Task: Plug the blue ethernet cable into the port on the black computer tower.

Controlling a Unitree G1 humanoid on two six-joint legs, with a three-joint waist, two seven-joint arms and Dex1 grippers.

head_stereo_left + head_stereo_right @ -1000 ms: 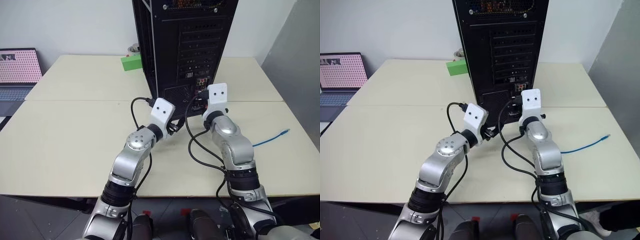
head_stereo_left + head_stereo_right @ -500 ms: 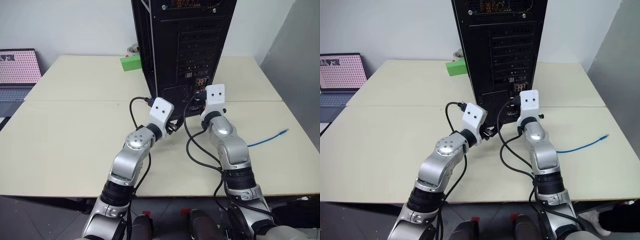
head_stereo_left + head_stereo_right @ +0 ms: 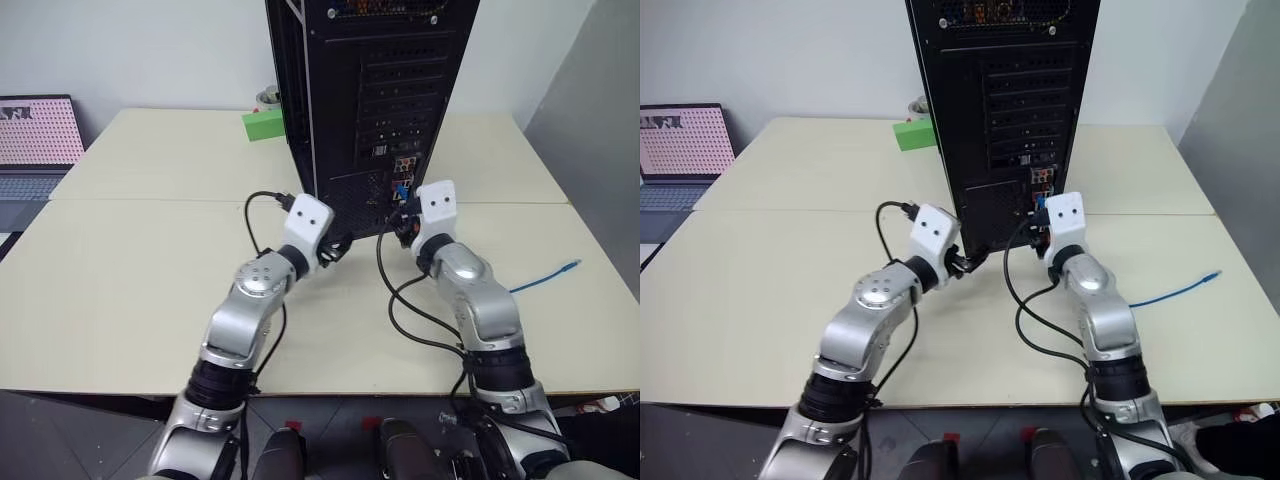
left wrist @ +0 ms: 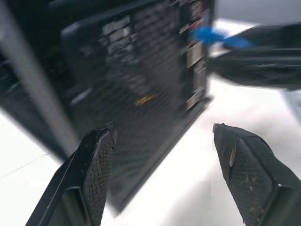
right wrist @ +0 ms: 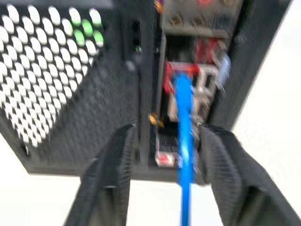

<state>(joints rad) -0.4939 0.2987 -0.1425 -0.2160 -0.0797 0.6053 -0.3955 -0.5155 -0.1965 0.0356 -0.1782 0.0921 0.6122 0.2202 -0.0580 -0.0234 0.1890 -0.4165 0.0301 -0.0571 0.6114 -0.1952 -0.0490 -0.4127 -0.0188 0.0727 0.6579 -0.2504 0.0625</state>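
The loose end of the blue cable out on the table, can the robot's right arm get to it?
Probably yes: the loose end lies on bare table beside the right arm, with nothing between.

tower [image 3: 370, 90] upright on table [image 3: 130, 270] — laptop [image 3: 35, 140] far left, cable [image 3: 545, 277] right

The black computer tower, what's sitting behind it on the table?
Behind the black computer tower, a green box sticks out at its left edge, with a small round grey thing just past it. The tower covers the rest of both, and whatever else lies behind it.
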